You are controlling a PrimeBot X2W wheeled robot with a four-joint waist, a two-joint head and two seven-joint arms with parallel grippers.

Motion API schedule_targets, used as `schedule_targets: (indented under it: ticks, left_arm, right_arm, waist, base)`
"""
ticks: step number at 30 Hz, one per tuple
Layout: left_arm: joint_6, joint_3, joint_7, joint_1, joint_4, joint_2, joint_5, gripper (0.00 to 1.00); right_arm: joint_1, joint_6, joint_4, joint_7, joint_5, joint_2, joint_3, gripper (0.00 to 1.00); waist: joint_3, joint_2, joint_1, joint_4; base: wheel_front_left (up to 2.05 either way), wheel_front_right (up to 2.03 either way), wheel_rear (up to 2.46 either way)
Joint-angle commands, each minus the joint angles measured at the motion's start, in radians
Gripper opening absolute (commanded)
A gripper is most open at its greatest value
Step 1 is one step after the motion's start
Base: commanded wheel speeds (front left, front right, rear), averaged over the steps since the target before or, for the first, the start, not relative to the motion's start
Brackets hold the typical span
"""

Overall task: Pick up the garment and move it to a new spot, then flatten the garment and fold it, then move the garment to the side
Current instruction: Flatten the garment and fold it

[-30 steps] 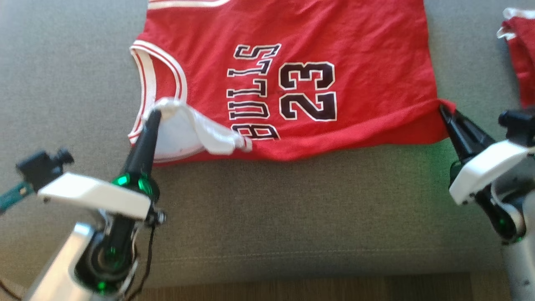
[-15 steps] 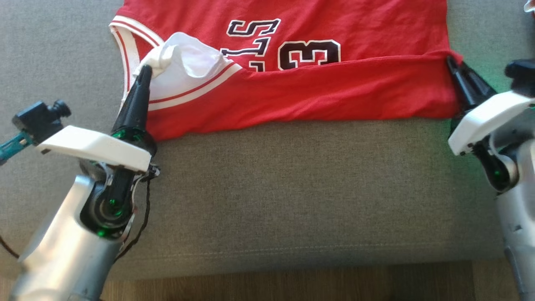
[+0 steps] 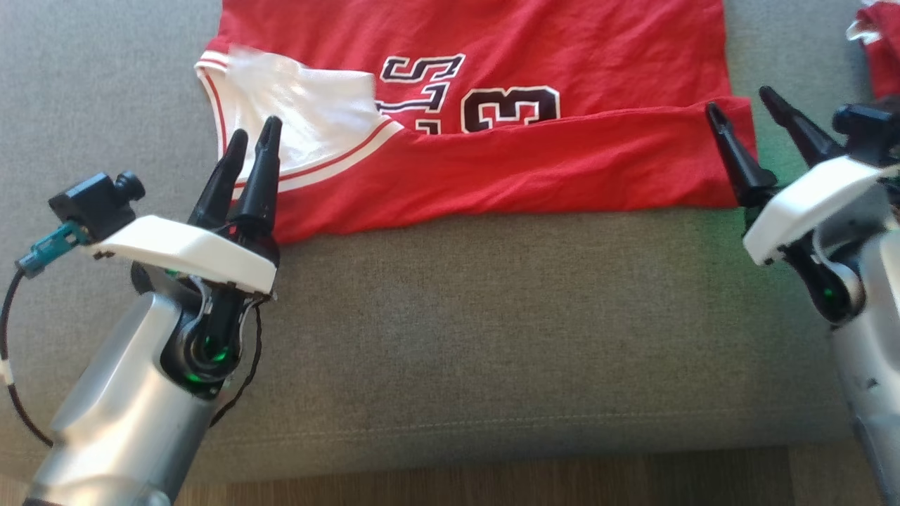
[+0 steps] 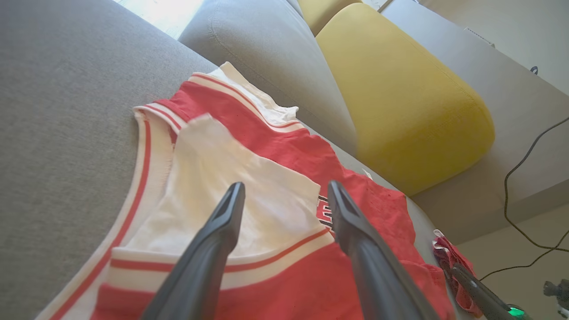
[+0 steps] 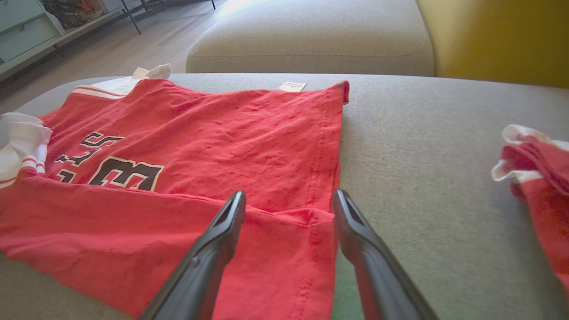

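The garment [image 3: 562, 161], a red jersey with black lettering, is seen spread on the grey sofa seat [image 3: 450, 316], its far part lying flat and only lightly creased; the near long edge is turned over onto the front, so that the lower part of the number and lettering is covered, and a white inner patch [image 3: 309, 112] is exposed at the left end of the fold.

The left gripper [image 3: 256, 128] is held open with nothing between its fingers, just over the white-trimmed edge at the fold's left end; the right gripper [image 3: 740, 100] is likewise open and empty, its fingers set to either side of the fold's right corner.

The moving and flattening are judged done, and a first lengthwise fold is judged laid; at least one further fold is thought to be owed, and the shift to the side is not yet made.

A second red cloth [image 3: 879, 56] is seen bunched well to the right on the same seat; a yellow cushion [image 4: 400, 102] is seen beyond the garment.
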Motion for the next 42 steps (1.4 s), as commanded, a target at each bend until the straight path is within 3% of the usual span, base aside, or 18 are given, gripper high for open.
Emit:
schedule_targets:
  ticks: [1, 6, 14, 15, 18, 24, 31, 42]
  left_arm:
    - [0.012, 0.039, -0.016, -0.012, -0.025, 0.034, 0.022, 1.00]
    - [0.069, 0.052, -0.034, 0.022, -0.053, 0.050, 0.104, 1.00]
    - [0.195, 0.034, -0.040, 0.168, -0.128, 0.056, 0.187, 1.00]
    - [0.195, 0.034, -0.040, 0.168, -0.128, 0.056, 0.187, 1.00]
    - [0.270, 0.035, -0.039, 0.227, -0.128, 0.086, 0.217, 1.00]
    - [0.328, 0.029, -0.026, 0.247, -0.093, 0.109, 0.247, 1.00]
    - [0.327, 0.024, -0.018, 0.230, -0.036, 0.100, 0.245, 1.00]
    - [0.271, -0.006, -0.023, 0.147, 0.060, 0.055, 0.266, 0.98]
  right_arm:
    - [0.027, 0.000, -0.050, -0.002, 0.001, -0.024, 0.008, 1.00]
    - [0.103, 0.000, -0.123, -0.011, -0.045, -0.036, -0.017, 1.00]
    - [0.210, 0.000, -0.225, 0.018, -0.089, 0.050, -0.041, 1.00]
    - [0.210, 0.000, -0.225, 0.018, -0.089, 0.050, -0.041, 1.00]
    - [0.208, 0.000, -0.252, 0.017, -0.098, 0.087, -0.028, 1.00]
    - [0.207, 0.000, -0.246, 0.004, -0.098, 0.114, -0.019, 1.00]
    - [0.200, 0.000, -0.217, -0.002, -0.095, 0.123, -0.013, 1.00]
    - [0.184, 0.000, -0.187, 0.021, -0.093, 0.126, -0.031, 1.00]
  waist:
    - [-0.014, 0.0000, 0.0000, -0.005]
    - [-0.042, 0.0000, 0.0000, -0.006]
    - [-0.064, 0.0000, 0.0000, -0.013]
    - [-0.064, 0.0000, 0.0000, -0.013]
    - [-0.055, 0.0000, 0.0000, -0.029]
    - [-0.060, 0.0000, 0.0000, -0.042]
    - [-0.068, 0.0000, 0.0000, -0.049]
    - [-0.039, 0.0000, 0.0000, -0.034]
  base:
    - [0.00, 0.00, 0.00]
    - [0.00, 0.00, 0.00]
    - [0.00, 0.00, 0.00]
    - [0.00, 0.00, 0.00]
    - [0.00, 0.00, 0.00]
    - [0.00, 0.00, 0.00]
    - [0.00, 0.00, 0.00]
    - [0.00, 0.00, 0.00]
